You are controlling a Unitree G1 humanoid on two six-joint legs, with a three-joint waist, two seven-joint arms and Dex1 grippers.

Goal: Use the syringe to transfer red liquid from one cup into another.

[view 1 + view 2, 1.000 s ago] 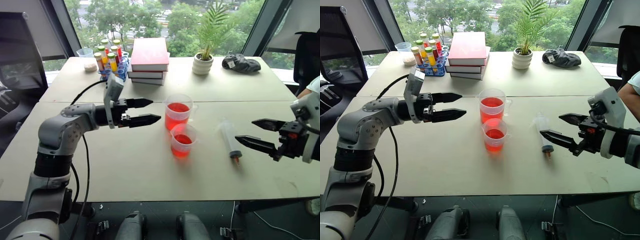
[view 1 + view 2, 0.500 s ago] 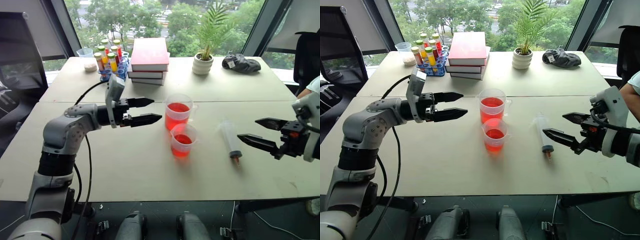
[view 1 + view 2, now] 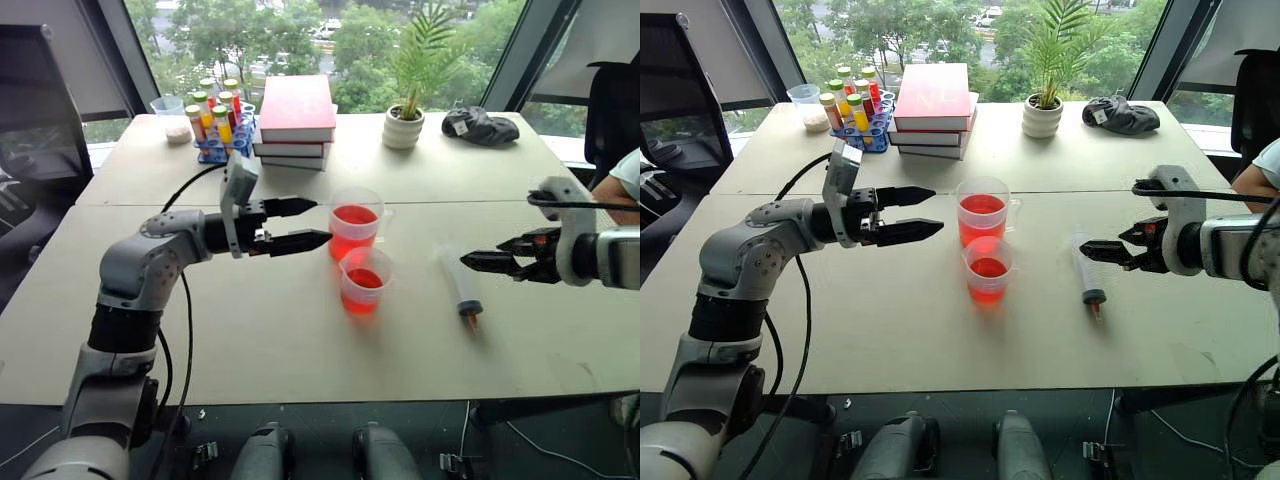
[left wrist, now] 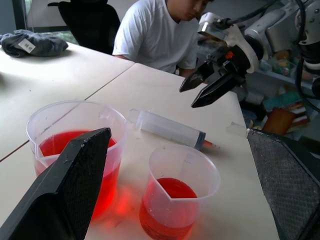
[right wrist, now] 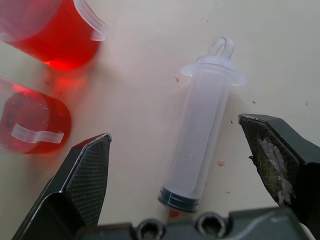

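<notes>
Right wrist view: right gripper [image 5: 187, 187] has swung over the syringe [image 5: 199, 140], jaws wide, empty; pickup next. Left gripper [image 3: 305, 223] open, empty.

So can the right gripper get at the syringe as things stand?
Probably yes: the right gripper hovers over the syringe, jaws open either side, and the cups stand apart.

Pale table [image 3: 250, 330], 2 cups [image 3: 356, 222] of red liquid [image 3: 366, 279], syringe [image 3: 461, 281], books [image 3: 296, 120], tube rack [image 3: 220, 140], potted plant [image 3: 405, 127]

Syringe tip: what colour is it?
Orange-red, on the syringe; clearest in the left eye view.
</notes>
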